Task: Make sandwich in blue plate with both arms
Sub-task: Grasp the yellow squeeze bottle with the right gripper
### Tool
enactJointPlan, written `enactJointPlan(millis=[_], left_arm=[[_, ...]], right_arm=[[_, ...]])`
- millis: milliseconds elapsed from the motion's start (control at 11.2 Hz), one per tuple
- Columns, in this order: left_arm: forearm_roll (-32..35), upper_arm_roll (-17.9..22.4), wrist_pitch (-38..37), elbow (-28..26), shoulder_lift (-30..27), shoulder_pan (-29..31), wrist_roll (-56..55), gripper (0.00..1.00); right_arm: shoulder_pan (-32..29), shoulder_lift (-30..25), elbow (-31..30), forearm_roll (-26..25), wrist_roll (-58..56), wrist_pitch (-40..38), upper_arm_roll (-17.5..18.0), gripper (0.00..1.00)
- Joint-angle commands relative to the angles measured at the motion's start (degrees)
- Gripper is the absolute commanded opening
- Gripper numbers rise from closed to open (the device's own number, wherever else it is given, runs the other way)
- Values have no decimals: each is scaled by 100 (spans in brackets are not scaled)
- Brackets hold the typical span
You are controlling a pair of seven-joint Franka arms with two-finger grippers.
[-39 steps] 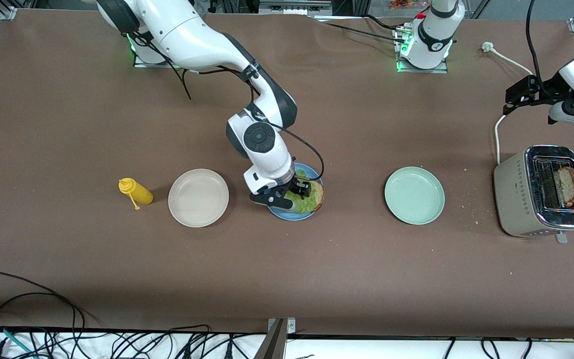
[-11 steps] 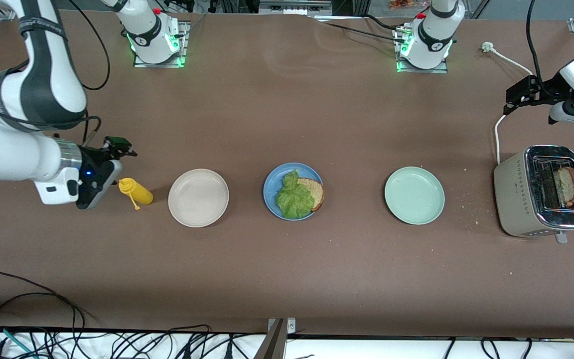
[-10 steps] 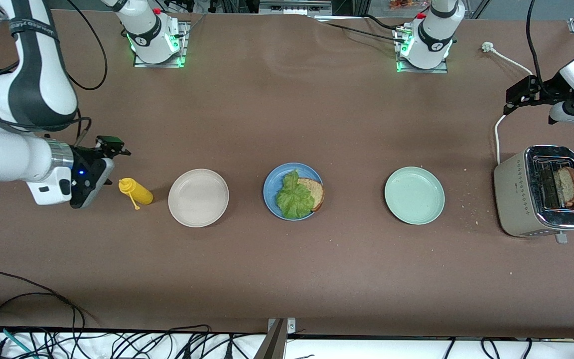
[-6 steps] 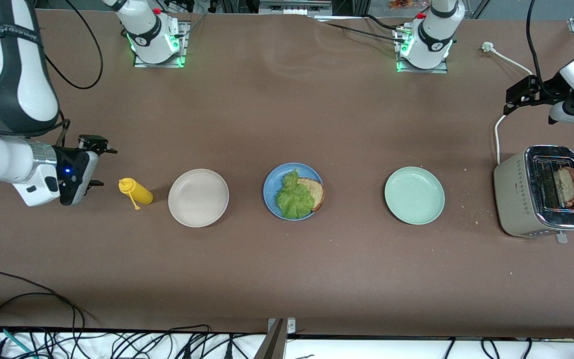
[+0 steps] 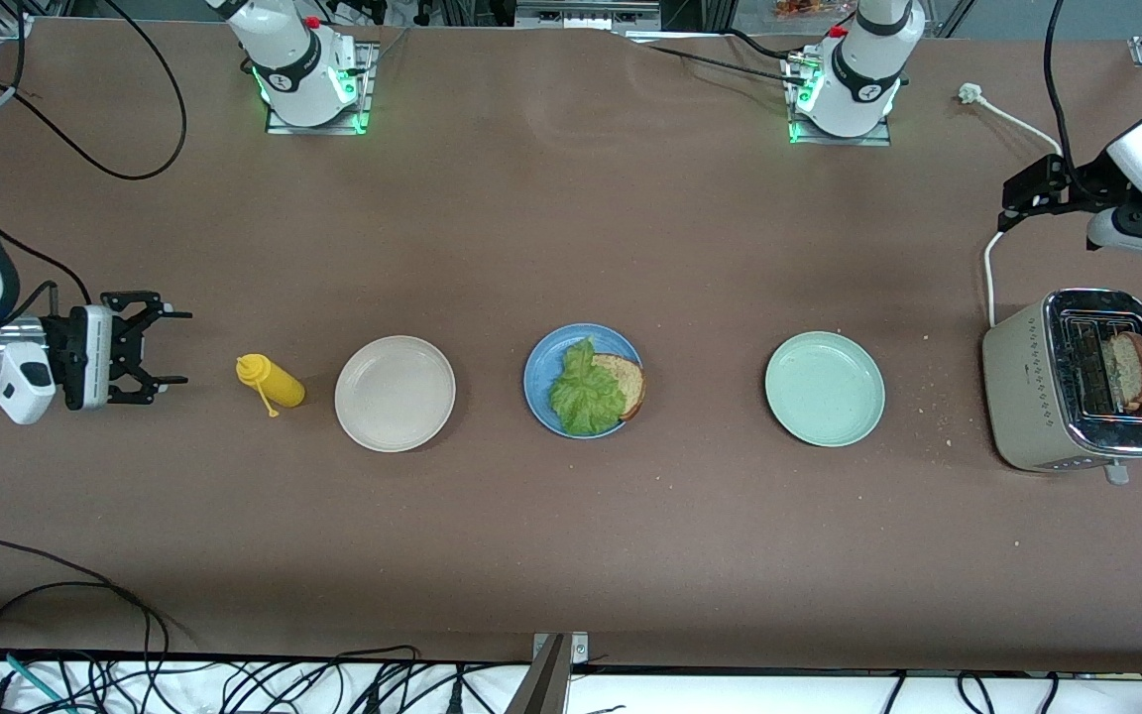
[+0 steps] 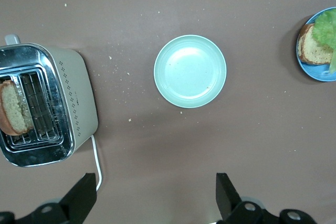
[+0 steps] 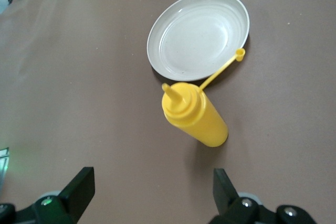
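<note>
The blue plate [image 5: 535, 378] sits mid-table with one brown bread slice [image 5: 628, 381] on it and a green lettuce leaf [image 5: 585, 391] lying over most of that slice. A second bread slice [image 5: 1132, 370] stands in a slot of the toaster [image 5: 1027, 382]. My right gripper [image 5: 179, 347] hangs open and empty over bare table beside the yellow bottle [image 5: 272, 382], its fingers [image 7: 79, 190] wide apart. My left gripper [image 5: 1010, 205] waits open and empty over the table by the toaster's cord. Its wrist view shows the toaster [image 6: 79, 98], the bread [image 6: 13, 107] and the blue plate's [image 6: 315, 71] edge.
A beige plate [image 5: 395, 393] lies between the yellow bottle and the blue plate. A pale green plate [image 5: 825, 389] lies between the blue plate and the toaster. The toaster's white cord [image 5: 989, 268] runs toward the robots' bases. Loose cables hang along the table's front edge.
My right arm has left the blue plate, leaving the lettuce on the bread, and swung past the yellow bottle to the right arm's end of the table. The left arm barely shifted.
</note>
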Motion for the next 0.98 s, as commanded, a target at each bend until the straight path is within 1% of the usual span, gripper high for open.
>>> enactJointPlan(millis=[0, 178, 445, 534, 623, 712, 890], left_arm=[[160, -11, -28, 114, 169, 30, 13, 100], [160, -29, -28, 122, 169, 22, 4, 100], [152, -29, -28, 122, 169, 30, -13, 100], [152, -29, -28, 122, 169, 22, -13, 100], [143, -29, -28, 122, 169, 30, -13, 100], [143, -29, -28, 122, 169, 30, -13, 100], [143, -29, -28, 114, 169, 30, -4, 100]], right_arm=[[-437, 619, 108, 580, -1205, -13, 70, 100], [-561, 944, 117, 914, -1812, 13, 62, 100], [-631, 1507, 108, 1626, -2937, 65, 62, 100], [-632, 1682, 108, 1793, -3393, 170, 62, 100], [-623, 1832, 90, 2064, -4111, 302, 79, 100], [-614, 2016, 73, 2311, -4492, 390, 79, 100], [-614, 2211, 73, 2374, -4636, 513, 88, 100]])
